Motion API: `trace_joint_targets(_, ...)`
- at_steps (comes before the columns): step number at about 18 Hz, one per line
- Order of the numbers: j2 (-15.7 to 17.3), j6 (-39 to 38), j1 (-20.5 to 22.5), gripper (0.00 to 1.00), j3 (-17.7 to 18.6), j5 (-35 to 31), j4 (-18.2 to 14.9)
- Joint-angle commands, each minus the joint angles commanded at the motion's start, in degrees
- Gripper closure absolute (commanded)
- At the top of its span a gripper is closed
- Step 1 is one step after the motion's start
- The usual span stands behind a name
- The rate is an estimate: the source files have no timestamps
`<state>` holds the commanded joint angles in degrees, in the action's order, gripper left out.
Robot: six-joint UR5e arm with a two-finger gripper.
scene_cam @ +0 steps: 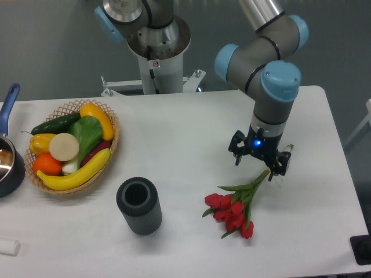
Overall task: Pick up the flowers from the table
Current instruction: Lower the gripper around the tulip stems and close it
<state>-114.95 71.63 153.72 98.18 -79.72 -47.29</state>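
my gripper (258,162) covers the upper stems – fingers spread, holding nothing; one bunch of flowers (233,211) lies on the table (185,124) – one dark vase (139,205), one basket (110,152)

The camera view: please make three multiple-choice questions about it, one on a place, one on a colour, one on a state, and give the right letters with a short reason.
1. Where is the gripper?
A. over the basket
B. over the stems of the flowers
C. beside the dark cylinder

2. What colour are the blooms of the flowers?
A. red
B. yellow
C. white

3. How are the gripper's fingers?
A. shut on the flowers
B. open
C. hidden from view

Answers:
1 B: it stands low above the thin green stems, far from the basket and the dark cylinder.
2 A: the tulip heads are red among green leaves.
3 B: the fingers are spread apart, and the flowers lie on the table.
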Motion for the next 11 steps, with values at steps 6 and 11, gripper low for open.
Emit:
trace_joint_targets(6,-3.87,3.69,0.00,0.00,-1.32,0.00,0.53)
trace_joint_targets(11,-4.49,4.13,0.00,0.00,-1.50,-0.18,0.35)
